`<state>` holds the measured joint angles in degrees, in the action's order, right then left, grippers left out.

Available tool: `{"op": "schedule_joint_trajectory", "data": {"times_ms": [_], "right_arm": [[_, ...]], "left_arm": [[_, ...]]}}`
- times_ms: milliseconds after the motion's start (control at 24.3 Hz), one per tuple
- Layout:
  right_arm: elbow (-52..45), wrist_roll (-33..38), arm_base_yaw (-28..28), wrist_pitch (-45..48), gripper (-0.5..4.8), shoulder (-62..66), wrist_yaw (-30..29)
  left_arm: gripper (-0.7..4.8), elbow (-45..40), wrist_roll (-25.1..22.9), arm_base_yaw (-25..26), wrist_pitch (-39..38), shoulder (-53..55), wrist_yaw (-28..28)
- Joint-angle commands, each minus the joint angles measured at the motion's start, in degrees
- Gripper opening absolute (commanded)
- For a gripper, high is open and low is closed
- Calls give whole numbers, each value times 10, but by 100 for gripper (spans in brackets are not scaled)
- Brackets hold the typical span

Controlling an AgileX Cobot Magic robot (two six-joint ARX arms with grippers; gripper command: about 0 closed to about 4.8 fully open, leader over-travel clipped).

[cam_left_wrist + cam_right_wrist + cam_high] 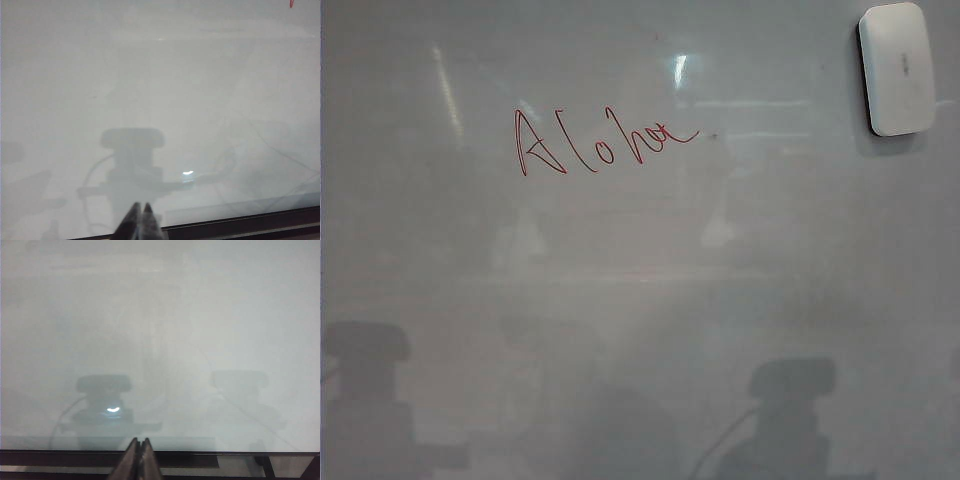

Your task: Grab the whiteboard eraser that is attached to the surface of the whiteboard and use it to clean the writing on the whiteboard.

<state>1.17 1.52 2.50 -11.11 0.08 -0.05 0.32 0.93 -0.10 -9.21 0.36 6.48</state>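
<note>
Soft, diffuse indoor light lies over everything. In the exterior view a bright reflected light glint [680, 68] sits at 12 o'clock and a paler slanted streak [445, 85] at 10 o'clock. Both wrist views show a black frame bar [200, 459].

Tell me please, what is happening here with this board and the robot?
Nothing is being handled yet. The whiteboard still carries the red writing "Aloha", and the whiteboard eraser sits untouched in its upper right corner. The left gripper and the right gripper are both shut and empty, back at the board's near edge, far from the eraser and the word. The cleaning has not begun.
</note>
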Motion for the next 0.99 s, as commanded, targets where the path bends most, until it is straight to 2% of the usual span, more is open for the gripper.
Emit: {"op": "schedule_joint_trajectory", "data": {"times_ms": [41,452,617,781,864,987], "right_arm": [[3,2,0,6,-5,0,1],[3,2,0,6,-5,0,1],[3,2,0,6,-5,0,1],[3,2,0,6,-5,0,1],[3,2,0,6,-5,0,1],[3,2,0,6,-5,0,1]], "left_arm": [[-4,2,0,1,-1,1,2],[-4,2,-1,0,-1,1,2],[-4,16,6,-9,40,1,16],[-5,98,6,-36,71,6,39],[-5,150,16,-46,61,10,48],[-5,243,40,-58,12,11,104]]}}
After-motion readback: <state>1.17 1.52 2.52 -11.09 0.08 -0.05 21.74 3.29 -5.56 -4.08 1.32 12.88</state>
